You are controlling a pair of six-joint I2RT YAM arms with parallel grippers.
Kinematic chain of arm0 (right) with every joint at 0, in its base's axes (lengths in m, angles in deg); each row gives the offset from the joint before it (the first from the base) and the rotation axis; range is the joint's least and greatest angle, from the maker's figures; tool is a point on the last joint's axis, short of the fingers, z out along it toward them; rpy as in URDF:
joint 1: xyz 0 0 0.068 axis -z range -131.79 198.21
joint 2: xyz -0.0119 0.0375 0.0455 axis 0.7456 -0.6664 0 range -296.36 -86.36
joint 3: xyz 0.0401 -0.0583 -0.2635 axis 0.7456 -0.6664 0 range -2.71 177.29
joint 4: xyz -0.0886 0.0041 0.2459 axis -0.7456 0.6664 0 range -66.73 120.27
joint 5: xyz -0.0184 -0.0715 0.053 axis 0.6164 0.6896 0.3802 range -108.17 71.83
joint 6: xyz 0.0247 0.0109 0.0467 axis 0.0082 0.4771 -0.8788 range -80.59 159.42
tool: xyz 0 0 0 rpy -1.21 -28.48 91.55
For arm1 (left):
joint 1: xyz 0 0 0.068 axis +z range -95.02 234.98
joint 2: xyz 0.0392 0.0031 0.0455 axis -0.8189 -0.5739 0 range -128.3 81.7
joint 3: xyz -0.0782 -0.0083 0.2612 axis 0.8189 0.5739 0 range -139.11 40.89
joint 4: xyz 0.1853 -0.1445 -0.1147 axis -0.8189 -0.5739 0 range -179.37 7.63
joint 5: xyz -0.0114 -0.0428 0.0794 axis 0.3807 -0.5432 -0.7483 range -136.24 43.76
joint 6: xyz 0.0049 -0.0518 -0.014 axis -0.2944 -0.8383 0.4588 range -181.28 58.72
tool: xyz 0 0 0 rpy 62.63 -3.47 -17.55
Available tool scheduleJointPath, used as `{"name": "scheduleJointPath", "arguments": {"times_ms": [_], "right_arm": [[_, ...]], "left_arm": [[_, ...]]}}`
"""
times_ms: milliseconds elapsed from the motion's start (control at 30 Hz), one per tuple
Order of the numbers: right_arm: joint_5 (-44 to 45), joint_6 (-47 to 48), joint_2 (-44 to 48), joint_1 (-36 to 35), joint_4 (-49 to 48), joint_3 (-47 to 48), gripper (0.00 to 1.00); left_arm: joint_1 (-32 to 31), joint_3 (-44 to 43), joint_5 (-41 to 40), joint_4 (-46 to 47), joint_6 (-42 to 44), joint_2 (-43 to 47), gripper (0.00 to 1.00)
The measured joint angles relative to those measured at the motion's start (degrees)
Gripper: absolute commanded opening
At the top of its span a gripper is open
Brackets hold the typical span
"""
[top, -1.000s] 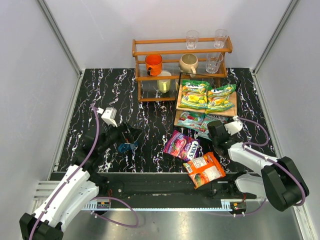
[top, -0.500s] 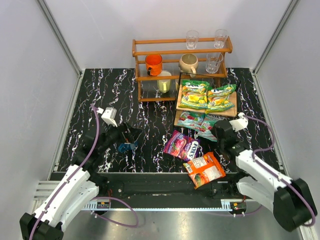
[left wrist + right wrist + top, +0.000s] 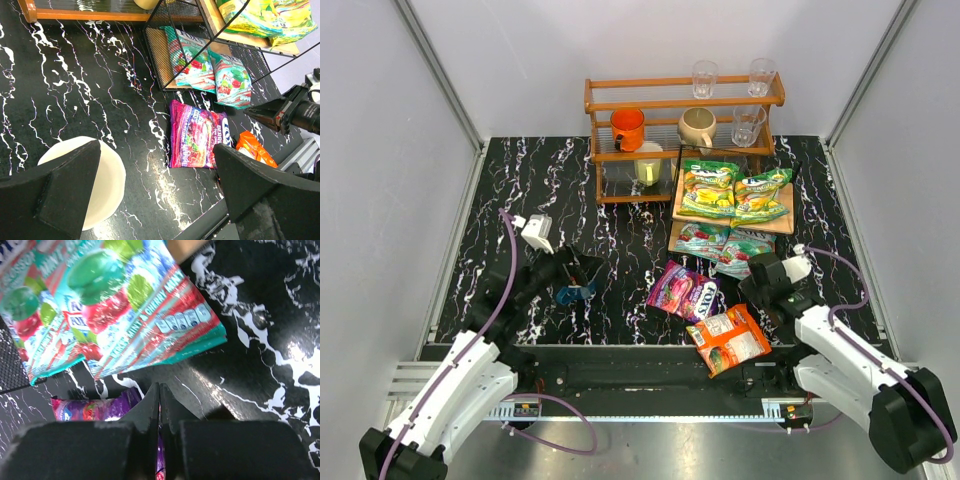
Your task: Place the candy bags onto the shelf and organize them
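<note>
Purple bag and orange bag lie off the shelf.
Your right gripper, fingers pressed together, sits beside the teal FOX'S bags, likely to nudge them; left gripper fingers spread.

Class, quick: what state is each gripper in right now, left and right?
Left black two-finger gripper: open, holding nothing.
Right black two-finger gripper: shut, holding nothing.
</note>
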Motion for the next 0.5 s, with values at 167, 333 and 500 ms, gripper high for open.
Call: {"name": "scheduleJointPath", "arguments": {"times_ms": [167,333,500], "right_arm": [[-2.23,-4.24,-0.7,0.0,1.33,-2.05,0.06],[-2.43,-6.08,-4.66,0.0,1.11,-2.62,0.06],[-2.05,-6.78,-9.92,0.0,-2.4,-1.9,0.06]], "left_arm": [[0.0,0.0,-0.02,0.0,0.0,0.2,0.99],[0.0,0.0,-0.02,0.0,0.0,0.13,0.99],[0.04,0.0,0.0,0.22,0.0,-0.17,0.99]]}}
